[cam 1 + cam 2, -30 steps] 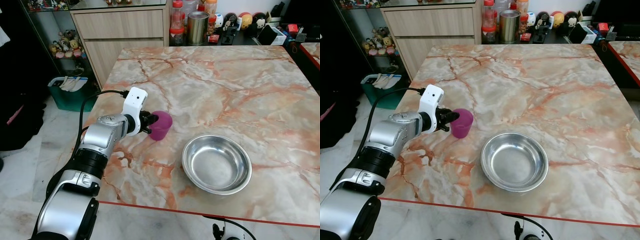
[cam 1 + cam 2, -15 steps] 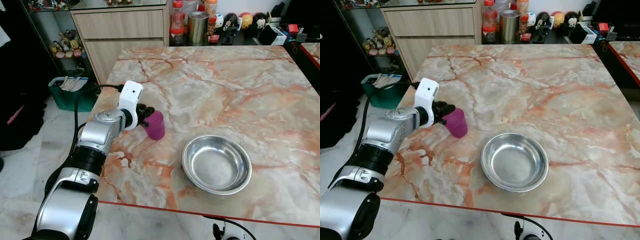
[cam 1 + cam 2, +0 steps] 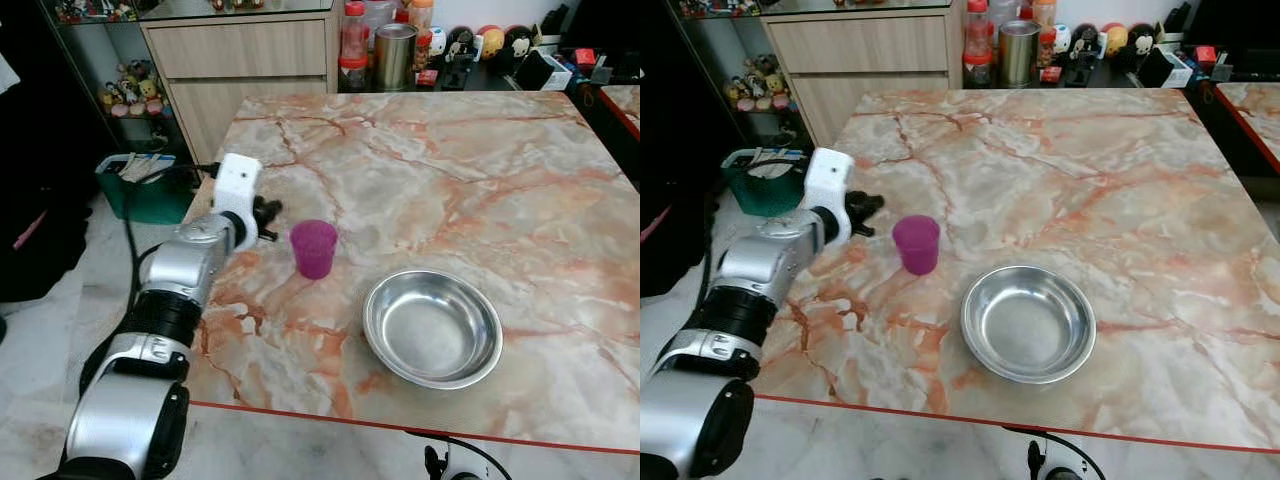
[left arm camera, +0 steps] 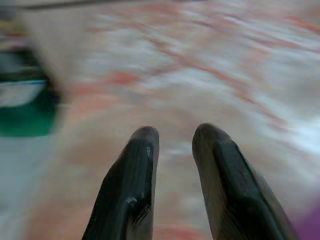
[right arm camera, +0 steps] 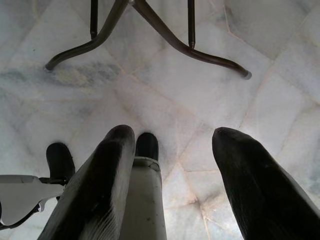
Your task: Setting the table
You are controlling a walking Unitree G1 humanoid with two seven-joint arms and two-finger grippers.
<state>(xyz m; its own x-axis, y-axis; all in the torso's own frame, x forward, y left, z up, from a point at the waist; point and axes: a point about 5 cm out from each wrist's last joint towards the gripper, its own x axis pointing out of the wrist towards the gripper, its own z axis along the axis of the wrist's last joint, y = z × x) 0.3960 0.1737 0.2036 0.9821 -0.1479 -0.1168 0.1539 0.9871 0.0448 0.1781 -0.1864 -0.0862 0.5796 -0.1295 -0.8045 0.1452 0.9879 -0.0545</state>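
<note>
**Purple cup standing free on the marble table**

Purple cup (image 3: 314,247) is upright on the marble table (image 3: 450,170), near the robot's left edge, with nothing gripping it. Left gripper (image 3: 270,219) sits just beside the cup toward the table edge, apart from it, not touching. In the left wrist view its two black fingers (image 4: 130,190) are slightly parted with a narrow gap and nothing between them, and that picture is pretty blurred, just marble and a green blur off to one side.

Steel bowl (image 3: 433,327) is on the table on the cup's right and closer to the near edge, well clear of the cup. Green bin (image 3: 142,185) is on the floor past the table's left side.

Right gripper (image 5: 170,190) hangs down over pale floor tiles, fingers spread wide and holding nothing, with a metal leg frame (image 5: 145,35) on the floor ahead of it
</note>
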